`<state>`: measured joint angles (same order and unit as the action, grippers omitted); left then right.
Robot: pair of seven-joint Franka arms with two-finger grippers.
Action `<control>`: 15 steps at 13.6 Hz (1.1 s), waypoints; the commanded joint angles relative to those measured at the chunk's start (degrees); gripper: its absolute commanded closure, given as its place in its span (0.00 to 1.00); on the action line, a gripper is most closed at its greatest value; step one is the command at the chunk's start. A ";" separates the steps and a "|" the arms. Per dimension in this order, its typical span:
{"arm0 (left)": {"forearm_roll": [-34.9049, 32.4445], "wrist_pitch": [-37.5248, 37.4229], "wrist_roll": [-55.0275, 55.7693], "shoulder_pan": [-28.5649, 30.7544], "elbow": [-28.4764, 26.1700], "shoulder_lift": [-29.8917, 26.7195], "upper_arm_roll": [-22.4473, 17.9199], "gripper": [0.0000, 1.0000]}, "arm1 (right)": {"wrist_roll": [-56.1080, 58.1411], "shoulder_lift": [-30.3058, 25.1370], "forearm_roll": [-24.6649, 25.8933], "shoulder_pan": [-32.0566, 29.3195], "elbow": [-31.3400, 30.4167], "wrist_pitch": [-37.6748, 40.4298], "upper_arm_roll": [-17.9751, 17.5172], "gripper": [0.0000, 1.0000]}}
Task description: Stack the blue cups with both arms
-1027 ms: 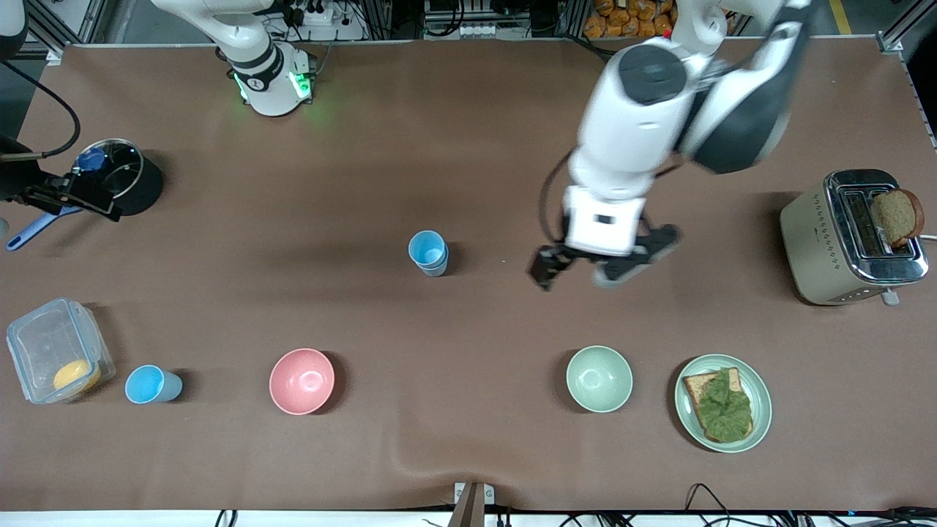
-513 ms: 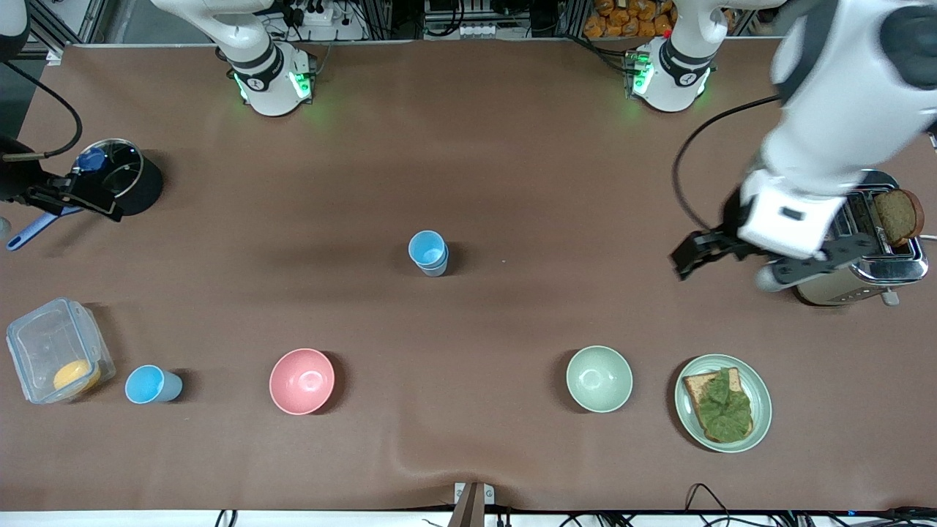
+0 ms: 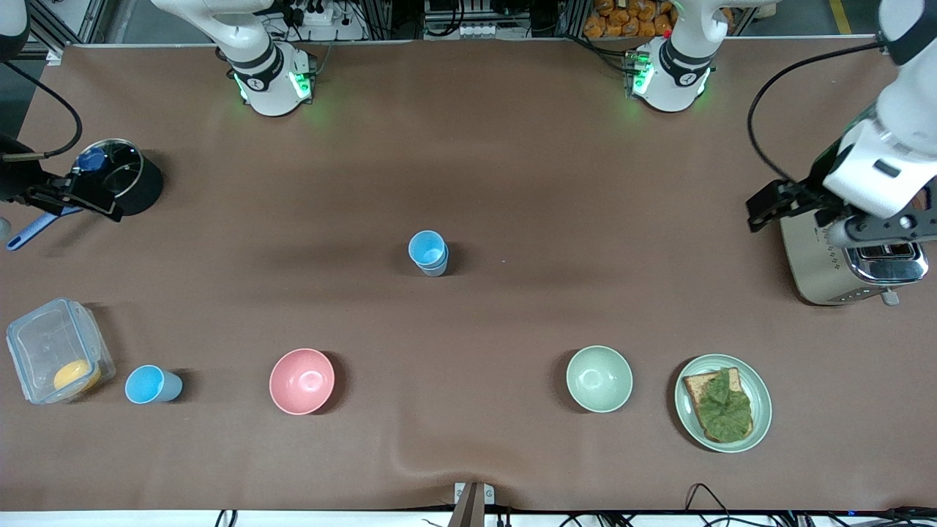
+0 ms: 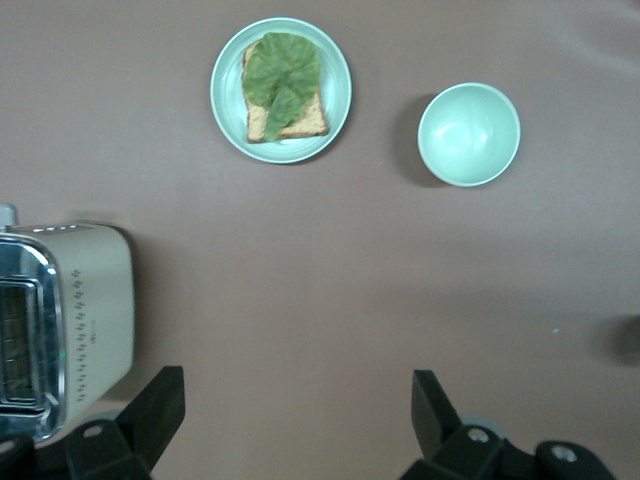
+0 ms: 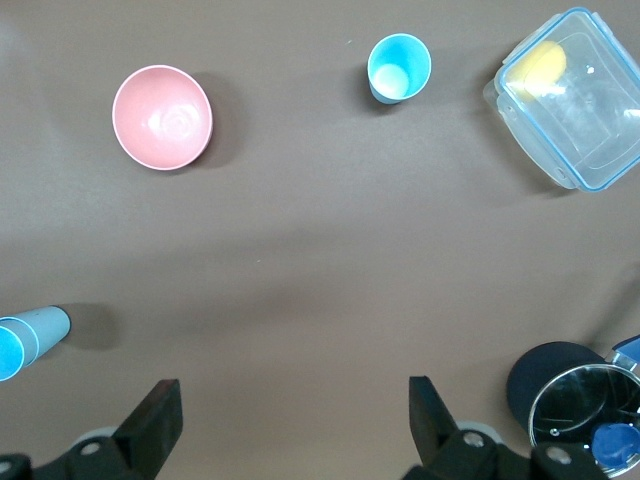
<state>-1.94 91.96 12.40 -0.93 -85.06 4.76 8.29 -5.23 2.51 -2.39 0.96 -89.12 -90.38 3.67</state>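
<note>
Two blue cups nested (image 3: 429,252) mid-desk (image 3: 512,183), upright, nothing touching them. Another blue cup (image 3: 151,384) alone toward the right arm's end, beside a clear container (image 3: 58,359) and nearer the front camera than the stack. Left claw (image 3: 798,212) up over the toaster (image 3: 853,263), fingers spread, empty. Right claw (image 5: 290,425) spread wide too, empty, over the black pot (image 3: 124,176).

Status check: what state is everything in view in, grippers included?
Left gripper: open, empty, over the toaster.
Right gripper: open, empty, beside the pot.
Centre cups: upright, apparently nested.
Lone cup: upright, empty.
Pink bowl: upright, empty.
Green bowl: upright, empty.
Pot: glass lid on.
Container: appears lidded, yellow item inside.
Plate: holds bread topped with lettuce.
</note>
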 commanded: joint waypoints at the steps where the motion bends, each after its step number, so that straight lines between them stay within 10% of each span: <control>1: 1.59 -0.20 -2.73 1.46 -4.49 -4.76 -0.38 0.00 | -0.30 0.12 0.63 0.01 0.44 0.29 -0.16 0.00; 15: 1.06 -2.93 -10.90 2.60 -4.06 -7.23 -0.47 0.00 | -0.39 0.12 0.63 0.01 0.35 0.64 -0.16 0.00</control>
<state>-1.71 89.35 3.34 0.98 -88.69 -1.36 7.68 -5.23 2.53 -2.39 0.96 -89.12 -90.26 3.67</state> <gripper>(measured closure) 0.000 0.000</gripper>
